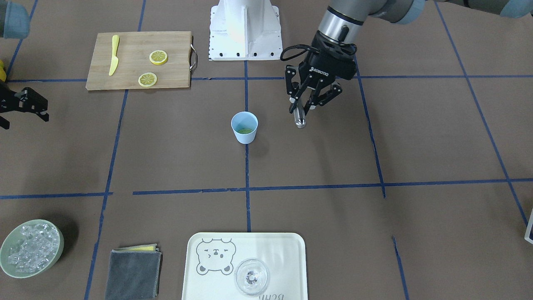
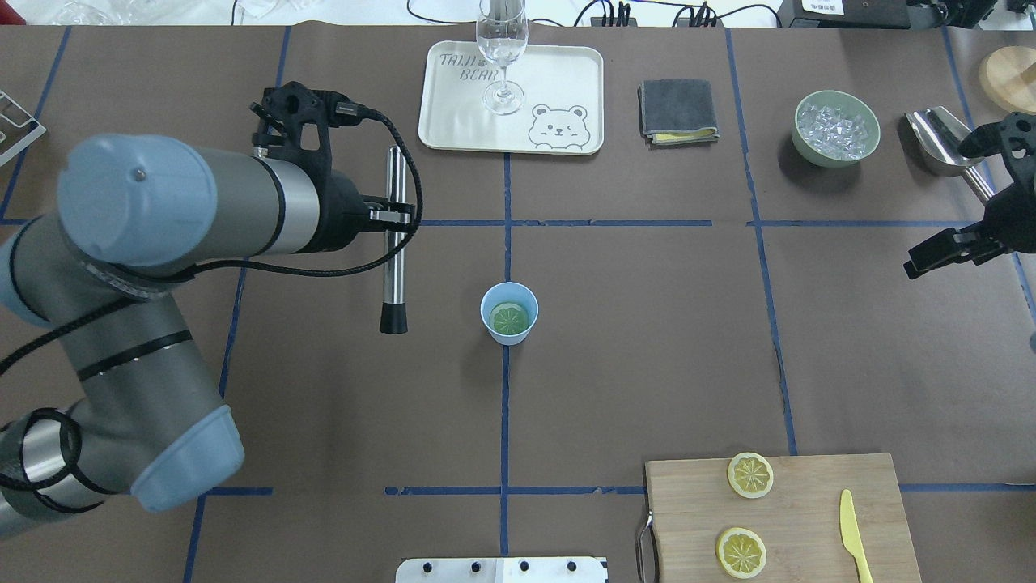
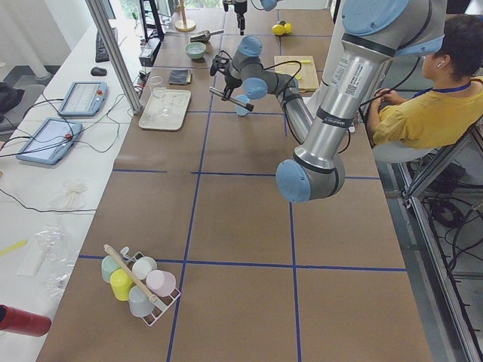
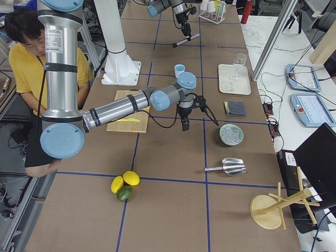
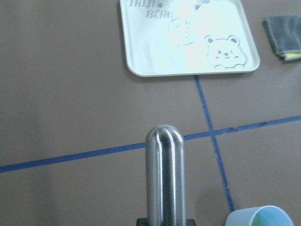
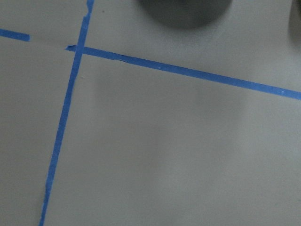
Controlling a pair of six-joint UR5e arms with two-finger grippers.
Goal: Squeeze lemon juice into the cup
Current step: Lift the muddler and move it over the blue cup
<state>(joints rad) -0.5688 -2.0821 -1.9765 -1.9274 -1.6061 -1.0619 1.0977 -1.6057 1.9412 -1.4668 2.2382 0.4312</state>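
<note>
While the lemon slice point(image 2: 510, 319) is seen lying in the bottom of the cup point(image 1: 245, 136) (mid-counter, far from every edge), a steel rod point(image 2: 394, 243) is clamped by the left gripper point(image 1: 300, 106) nearby. The right gripper point(image 1: 25, 104), at the right edge, is wide open.

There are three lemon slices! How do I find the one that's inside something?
Look at the middle of the brown table, where a small light blue cup stands on a blue tape line. The lemon slice lies flat on its bottom. The other two slices sit out on the wooden cutting board; this is the only one inside a cup.
</note>
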